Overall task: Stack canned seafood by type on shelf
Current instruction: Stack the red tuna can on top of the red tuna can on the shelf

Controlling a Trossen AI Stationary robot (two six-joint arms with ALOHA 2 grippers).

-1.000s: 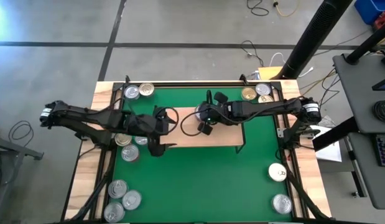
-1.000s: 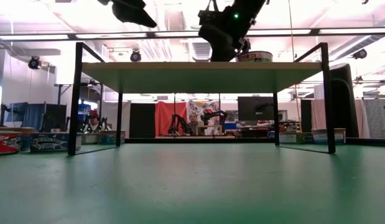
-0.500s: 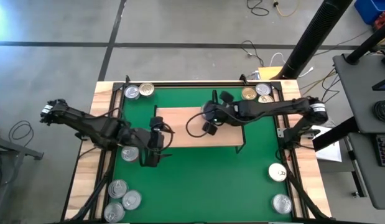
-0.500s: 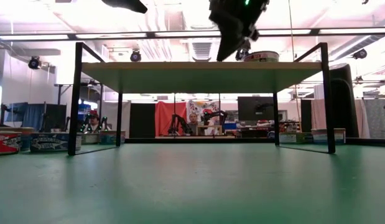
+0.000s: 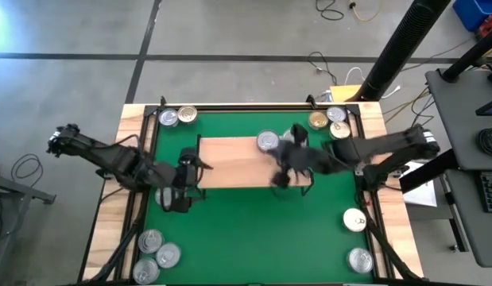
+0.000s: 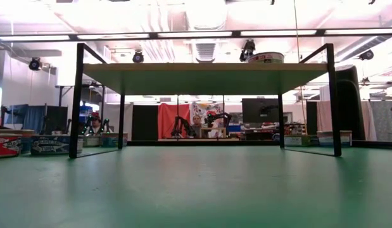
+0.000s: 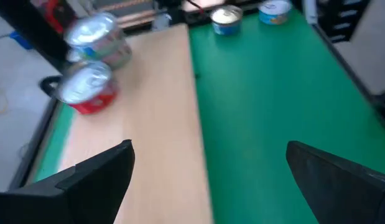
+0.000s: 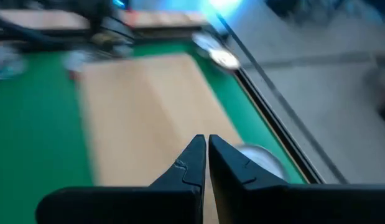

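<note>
Items: one tin [image 5: 267, 141] and a stack of two on the shelf [image 5: 230, 163]. My left gripper [image 5: 176, 200], jaws apart, sits nearest the left-edge tins [image 5: 164, 195]; right gripper [image 5: 279, 179] closed, empty.

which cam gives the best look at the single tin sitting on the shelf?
High view: the tin shows whole from above, lid visible, on the shelf near its far edge. Low view catches only its side above the board's edge. Right wrist view has a blurred round shape that may be it. Left wrist view shows it too.
</note>
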